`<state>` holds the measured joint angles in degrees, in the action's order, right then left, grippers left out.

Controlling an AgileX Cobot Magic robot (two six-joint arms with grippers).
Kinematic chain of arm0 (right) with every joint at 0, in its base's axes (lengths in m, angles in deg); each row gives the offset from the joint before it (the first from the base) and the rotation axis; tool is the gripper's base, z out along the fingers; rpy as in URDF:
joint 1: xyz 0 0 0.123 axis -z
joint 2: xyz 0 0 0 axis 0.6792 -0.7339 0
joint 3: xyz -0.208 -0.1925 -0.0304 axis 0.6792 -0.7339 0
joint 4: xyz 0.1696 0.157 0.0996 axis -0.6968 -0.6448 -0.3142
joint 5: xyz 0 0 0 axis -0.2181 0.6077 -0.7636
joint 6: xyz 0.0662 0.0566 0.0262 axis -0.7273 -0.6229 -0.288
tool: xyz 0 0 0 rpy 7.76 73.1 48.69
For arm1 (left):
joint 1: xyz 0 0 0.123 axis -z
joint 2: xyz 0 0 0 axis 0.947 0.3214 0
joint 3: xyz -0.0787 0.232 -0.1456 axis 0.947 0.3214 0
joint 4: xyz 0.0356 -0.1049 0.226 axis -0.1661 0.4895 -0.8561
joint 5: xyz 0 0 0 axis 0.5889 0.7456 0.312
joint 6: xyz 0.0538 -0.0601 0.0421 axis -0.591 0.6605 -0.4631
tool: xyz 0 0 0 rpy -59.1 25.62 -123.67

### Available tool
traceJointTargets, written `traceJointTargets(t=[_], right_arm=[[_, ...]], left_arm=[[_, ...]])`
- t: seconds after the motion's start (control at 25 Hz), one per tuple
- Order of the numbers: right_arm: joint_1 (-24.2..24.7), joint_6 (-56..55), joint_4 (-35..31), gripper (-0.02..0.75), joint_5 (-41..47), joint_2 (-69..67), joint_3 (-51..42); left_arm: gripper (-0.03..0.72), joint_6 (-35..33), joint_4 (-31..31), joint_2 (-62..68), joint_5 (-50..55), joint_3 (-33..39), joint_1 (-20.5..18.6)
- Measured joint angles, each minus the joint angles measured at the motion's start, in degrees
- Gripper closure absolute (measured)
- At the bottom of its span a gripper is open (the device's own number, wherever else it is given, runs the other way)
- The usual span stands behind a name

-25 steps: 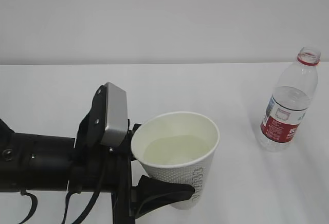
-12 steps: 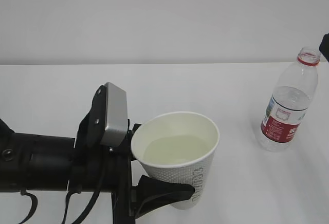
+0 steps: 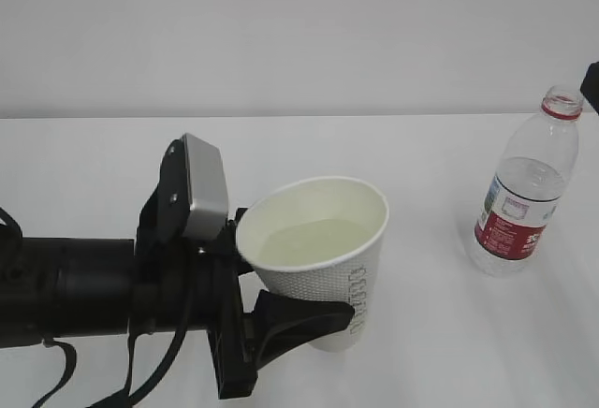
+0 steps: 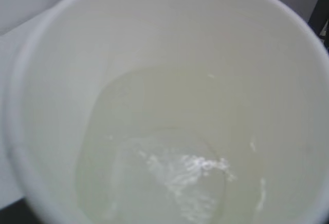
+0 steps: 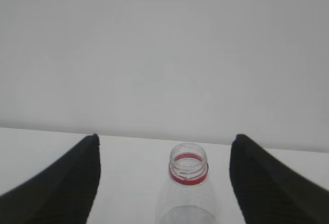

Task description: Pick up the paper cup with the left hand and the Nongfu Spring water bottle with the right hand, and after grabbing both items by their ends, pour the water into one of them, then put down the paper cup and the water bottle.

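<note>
The paper cup (image 3: 323,268) hangs just above the white table, tilted slightly, with my left gripper (image 3: 288,282) shut on its side; one black finger (image 3: 299,319) wraps its near wall. Pale water (image 3: 304,242) pools inside it. In the left wrist view the paper cup's cream inside (image 4: 169,54) and the water (image 4: 169,178) fill the frame. The Nongfu Spring water bottle (image 3: 522,197) stands upright and uncapped at the right, untouched. My right gripper (image 5: 165,137) is open, its fingers spread either side of the bottle's neck (image 5: 188,170) and behind it; only a black tip (image 3: 591,79) shows in the exterior view.
The white table (image 3: 440,352) runs back to a plain pale wall (image 3: 299,34). The black left arm (image 3: 75,286) lies across the lower left, with cables hanging below it.
The left arm has carried the cup slightly left and up, and the cup's tilt has changed a little. The right gripper's tip came into view at the right edge. The bottle has not moved.
</note>
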<state>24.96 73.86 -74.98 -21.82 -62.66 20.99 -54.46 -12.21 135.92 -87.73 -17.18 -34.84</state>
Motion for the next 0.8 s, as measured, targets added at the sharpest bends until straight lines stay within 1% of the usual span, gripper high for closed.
traceJointTargets(t=[0.56,0.8], right_arm=[[0.00,0.04,0.00,0.149,0.26,0.00,0.00],[0.00,0.04,0.00,0.149,0.26,0.00,0.00]], left_arm=[[0.192,-8.85,12.16,0.00,0.18,0.13,0.00],[0.192,-11.46,17.81,0.00,1.13,0.13,0.00]])
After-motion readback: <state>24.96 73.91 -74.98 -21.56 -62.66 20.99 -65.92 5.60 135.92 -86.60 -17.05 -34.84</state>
